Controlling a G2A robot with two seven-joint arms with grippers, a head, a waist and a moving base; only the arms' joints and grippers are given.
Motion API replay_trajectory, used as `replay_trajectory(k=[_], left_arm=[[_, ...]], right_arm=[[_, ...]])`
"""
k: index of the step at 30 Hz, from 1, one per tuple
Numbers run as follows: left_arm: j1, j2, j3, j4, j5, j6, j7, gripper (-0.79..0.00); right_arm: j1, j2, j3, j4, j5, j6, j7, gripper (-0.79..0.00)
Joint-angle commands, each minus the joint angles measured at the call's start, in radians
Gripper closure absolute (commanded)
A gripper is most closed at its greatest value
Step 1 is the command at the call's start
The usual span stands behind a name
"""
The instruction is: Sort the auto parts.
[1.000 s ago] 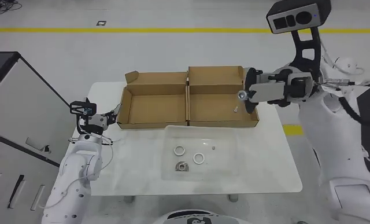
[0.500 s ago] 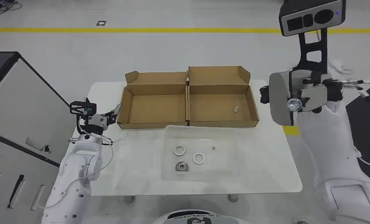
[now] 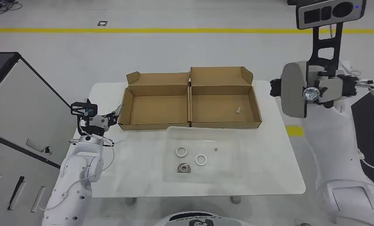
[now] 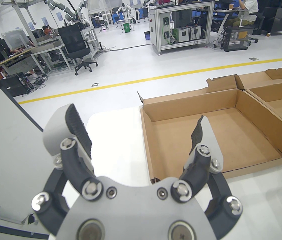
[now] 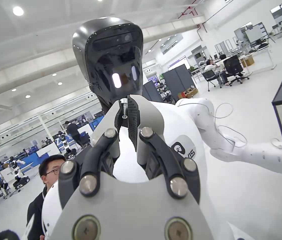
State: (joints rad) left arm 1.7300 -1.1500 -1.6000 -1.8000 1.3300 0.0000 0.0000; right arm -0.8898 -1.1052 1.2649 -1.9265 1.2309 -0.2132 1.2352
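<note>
My right gripper (image 3: 312, 93) is held up off the table's right side, its tip turned up toward the top camera. In the right wrist view my right gripper (image 5: 125, 106) is shut on a small threaded metal screw (image 5: 123, 107). My left gripper (image 3: 111, 118) stands open with nothing in it at the table's left edge, beside the left cardboard box (image 3: 125, 103); in its wrist view my left gripper (image 4: 136, 118) faces that left cardboard box (image 4: 243, 136). The right cardboard box (image 3: 255, 106) holds one small metal part (image 3: 238, 109).
A clear tray (image 3: 231, 167) in front of the boxes holds two white rings (image 3: 182, 150) (image 3: 201, 159), a grey part (image 3: 184, 167) and a tiny piece (image 3: 216, 149). A dark-framed panel (image 3: 23, 103) stands left of the table.
My right arm has swung from over the right box's far end out past the table's right side, turning its gripper upward with the small metal part still in it. The left arm kept still.
</note>
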Motion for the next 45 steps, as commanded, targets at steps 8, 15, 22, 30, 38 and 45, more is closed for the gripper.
replay_trajectory(k=[8, 15, 22, 30, 38, 45], left_arm=[[0.000, 0.000, 0.000, 0.000, 0.000, 0.000, 0.000, -0.785], [0.000, 0.000, 0.000, 0.000, 0.000, 0.000, 0.000, -0.785], [0.000, 0.000, 0.000, 0.000, 0.000, 0.000, 0.000, -0.785], [0.000, 0.000, 0.000, 0.000, 0.000, 0.000, 0.000, -0.785], [0.000, 0.000, 0.000, 0.000, 0.000, 0.000, 0.000, -0.785], [0.000, 0.000, 0.000, 0.000, 0.000, 0.000, 0.000, -0.785]], right_arm=[[-0.005, -0.003, 0.006, -0.010, -0.063, 0.017, -0.012, 0.000], [-0.005, -0.003, 0.006, -0.010, -0.063, 0.017, -0.012, 0.000], [-0.005, -0.003, 0.006, -0.010, -0.063, 0.017, -0.012, 0.000], [-0.005, -0.003, 0.006, -0.010, -0.063, 0.017, -0.012, 0.000], [-0.034, 0.022, 0.116, 0.007, -0.319, 0.126, -0.042, 0.000], [-0.039, 0.074, 0.283, 0.010, -0.738, 0.337, 0.022, 0.000]])
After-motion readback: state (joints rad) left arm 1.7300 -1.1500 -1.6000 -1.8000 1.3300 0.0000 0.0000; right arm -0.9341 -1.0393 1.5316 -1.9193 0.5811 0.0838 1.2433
